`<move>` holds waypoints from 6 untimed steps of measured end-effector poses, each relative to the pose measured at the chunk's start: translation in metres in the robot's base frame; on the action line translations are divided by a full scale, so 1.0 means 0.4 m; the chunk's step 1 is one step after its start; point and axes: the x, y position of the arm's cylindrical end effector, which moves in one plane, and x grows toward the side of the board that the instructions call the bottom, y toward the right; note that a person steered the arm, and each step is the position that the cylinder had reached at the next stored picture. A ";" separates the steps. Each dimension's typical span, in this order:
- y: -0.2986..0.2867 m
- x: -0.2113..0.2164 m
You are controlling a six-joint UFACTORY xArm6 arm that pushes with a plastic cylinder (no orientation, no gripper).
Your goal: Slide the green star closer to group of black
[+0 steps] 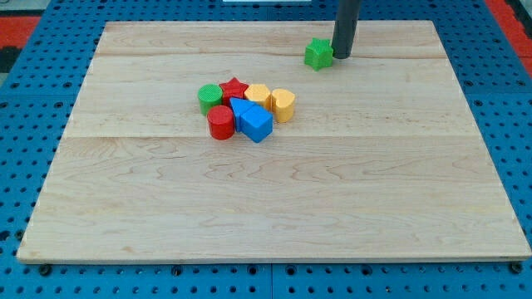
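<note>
My rod has no pincer, so there's no released or clenched state to report; my tip (342,56) sits near the top of the frame, right of centre, touching or just beside the right side of the green star (317,54). Green star is alone up there on the wooden counter (374,191), near the top edge. Well apart from it, toward the centre-left of the frame, is a tight cluster of blocks: green cylinder (209,97) at the cluster's left, red star (235,89) just right of it, red cylinder (220,122) below those, two blue blocks, a triangle and a cube beside it, then a yellow block (258,95) and a yellow one (283,105) at the cluster's right, shapes unclear. Blocks in the cluster touch or nearly touch. Blue pegboard (33,100) surrounds the counter on all sides.
</note>
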 end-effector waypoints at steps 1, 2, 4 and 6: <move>0.029 0.104; 0.053 -0.004; -0.122 -0.030; -0.127 0.027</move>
